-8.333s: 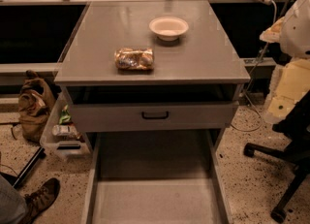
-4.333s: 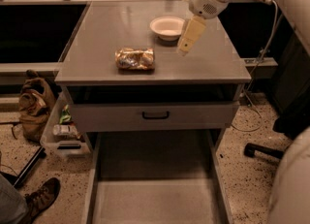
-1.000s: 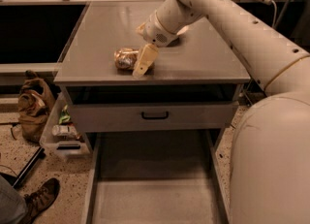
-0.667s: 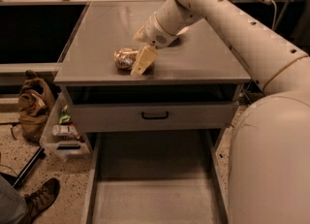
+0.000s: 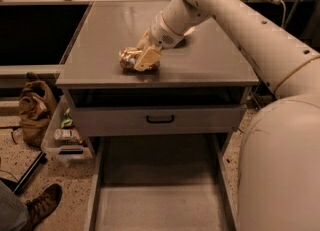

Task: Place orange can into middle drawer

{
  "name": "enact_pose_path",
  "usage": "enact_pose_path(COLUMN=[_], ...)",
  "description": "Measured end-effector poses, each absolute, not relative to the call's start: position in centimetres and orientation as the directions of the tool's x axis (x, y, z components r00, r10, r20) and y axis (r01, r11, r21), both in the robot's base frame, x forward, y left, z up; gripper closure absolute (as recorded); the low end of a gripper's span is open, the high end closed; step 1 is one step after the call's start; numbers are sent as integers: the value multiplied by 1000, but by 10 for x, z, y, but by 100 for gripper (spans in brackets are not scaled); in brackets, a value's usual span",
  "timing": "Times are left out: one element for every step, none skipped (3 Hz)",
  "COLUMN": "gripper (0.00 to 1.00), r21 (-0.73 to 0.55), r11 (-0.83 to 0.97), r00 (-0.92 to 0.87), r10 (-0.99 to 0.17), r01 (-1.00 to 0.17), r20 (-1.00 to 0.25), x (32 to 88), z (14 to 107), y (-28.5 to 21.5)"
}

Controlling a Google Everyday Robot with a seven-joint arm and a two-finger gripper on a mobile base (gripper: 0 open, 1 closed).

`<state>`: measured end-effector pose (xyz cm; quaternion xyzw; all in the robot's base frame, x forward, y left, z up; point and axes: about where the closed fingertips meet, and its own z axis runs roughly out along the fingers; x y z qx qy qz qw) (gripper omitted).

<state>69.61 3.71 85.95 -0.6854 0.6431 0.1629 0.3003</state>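
Observation:
The orange can lies on its side on the gray cabinet top, near the front left. My gripper has come down from the right and sits over the can's right half, covering that end. The middle drawer is pulled out wide below, with a flat bare gray floor and low side walls. The white bowl is hidden behind my arm.
A gray drawer front with a black handle sits above the open drawer. A brown bag, a plastic bin with a bottle and a person's shoe are on the floor at the left. My arm fills the right side.
My gripper has moved far left and down, from the right edge of the view to over the can's right end. The can has not moved.

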Motion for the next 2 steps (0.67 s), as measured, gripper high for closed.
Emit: enact_pose_path(gripper=[88, 100], r21=[-233, -264], r11=[-11, -46], r00=[148, 200], r10=[-801, -779], r01=[-973, -964], r20=[-580, -594], x=[670, 622], z=[883, 894], y=[18, 3])
